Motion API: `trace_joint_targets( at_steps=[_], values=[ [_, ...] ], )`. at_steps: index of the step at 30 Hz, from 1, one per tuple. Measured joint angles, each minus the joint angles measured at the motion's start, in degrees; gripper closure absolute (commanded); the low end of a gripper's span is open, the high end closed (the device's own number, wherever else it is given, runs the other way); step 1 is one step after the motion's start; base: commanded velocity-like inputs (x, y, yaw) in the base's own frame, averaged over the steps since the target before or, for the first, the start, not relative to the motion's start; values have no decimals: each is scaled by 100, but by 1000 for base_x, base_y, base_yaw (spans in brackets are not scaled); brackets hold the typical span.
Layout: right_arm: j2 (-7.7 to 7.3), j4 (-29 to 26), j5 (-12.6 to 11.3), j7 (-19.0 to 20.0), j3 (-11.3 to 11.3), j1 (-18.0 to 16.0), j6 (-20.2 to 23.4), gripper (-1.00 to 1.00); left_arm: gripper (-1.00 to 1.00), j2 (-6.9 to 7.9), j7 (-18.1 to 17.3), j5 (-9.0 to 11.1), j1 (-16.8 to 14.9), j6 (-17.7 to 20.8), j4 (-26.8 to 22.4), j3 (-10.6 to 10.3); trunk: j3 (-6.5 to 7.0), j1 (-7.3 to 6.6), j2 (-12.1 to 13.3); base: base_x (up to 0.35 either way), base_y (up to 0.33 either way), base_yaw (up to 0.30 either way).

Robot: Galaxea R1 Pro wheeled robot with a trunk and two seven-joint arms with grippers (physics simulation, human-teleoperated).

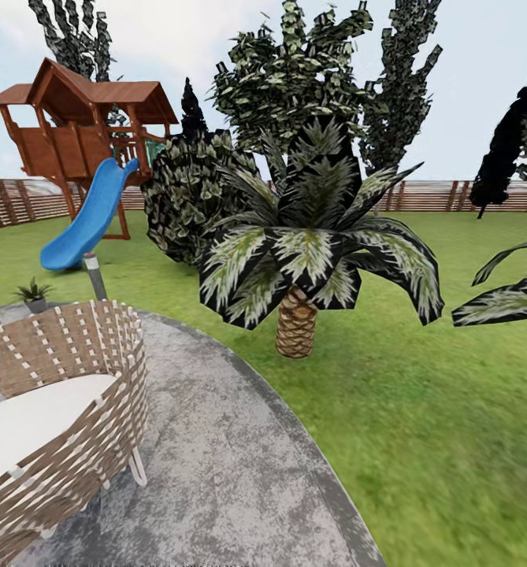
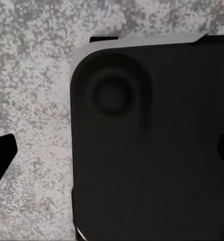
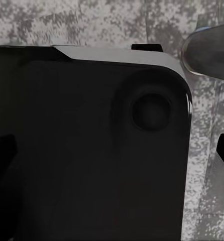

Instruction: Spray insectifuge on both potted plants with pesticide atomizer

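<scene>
The head view looks across the garden: a green lawn (image 1: pixel 421 409) runs back to a brown slatted fence (image 1: pixel 452 197), and a round grey patio (image 1: pixel 231 472) curves through the lower left. A palm (image 1: pixel 310 252) with a scaly trunk stands on the grass just beside the patio's edge, with a big dark bush (image 1: pixel 192 197) behind it to the left and tall trees (image 1: pixel 326 71) further back. More palm fronds (image 1: pixel 515 299) reach in from the right edge. At the far left stands a wooden play tower (image 1: pixel 82 126) with a blue slide (image 1: pixel 90 216) coming down to the grass. A woven wicker chair (image 1: pixel 66 409) with a white cushion (image 1: pixel 35 417) sits on the patio at the lower left. Behind it a grey post (image 1: pixel 95 276) rises, and a small potted plant (image 1: pixel 33 294) with pointed green leaves sits near the patio's far edge, well apart from the palm. Of the atomizer I can make out nothing among these things. In the left wrist view, the dark tips of the left pincer (image 2: pixel 112 155) sit at the frame's two sides over a black robot body panel (image 2: pixel 152 145) and speckled grey paving (image 2: pixel 31 90); the fingers stand apart, released, nothing between them. In the right wrist view, the right pincer (image 3: pixel 117 155) likewise shows dark tips spread wide over a black panel (image 3: pixel 82 150) and grey paving (image 3: pixel 207 191), holding nothing.
</scene>
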Motion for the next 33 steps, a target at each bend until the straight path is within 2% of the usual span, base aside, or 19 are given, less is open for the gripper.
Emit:
trace_joint_targets(
  at_steps=[1,2,18,26,33],
  values=[
    [-1,1,0,0,0,0,0,-100,-100,-9,0,2,0,-32,0,-1,-4,0,0,0,0,257],
    [-1,2,1,-1,0,0,0,-100,-100,-13,0,0,0,-310,0,-3,-8,0,0,0,0,258],
    [-10,7,6,-3,8,0,0,-100,-100,41,-26,34,0,-338,-8,-14,-74,0,0,0,0,258],
    [-11,7,6,-3,8,0,0,-100,-100,50,-47,-20,0,-344,-9,-54,-107,0,0,-3,0,258],
    [-17,3,10,-6,9,0,-8,-100,-100,57,-26,-15,0,-347,-19,-37,-137,3,0,-252,20,257]
  ],
)
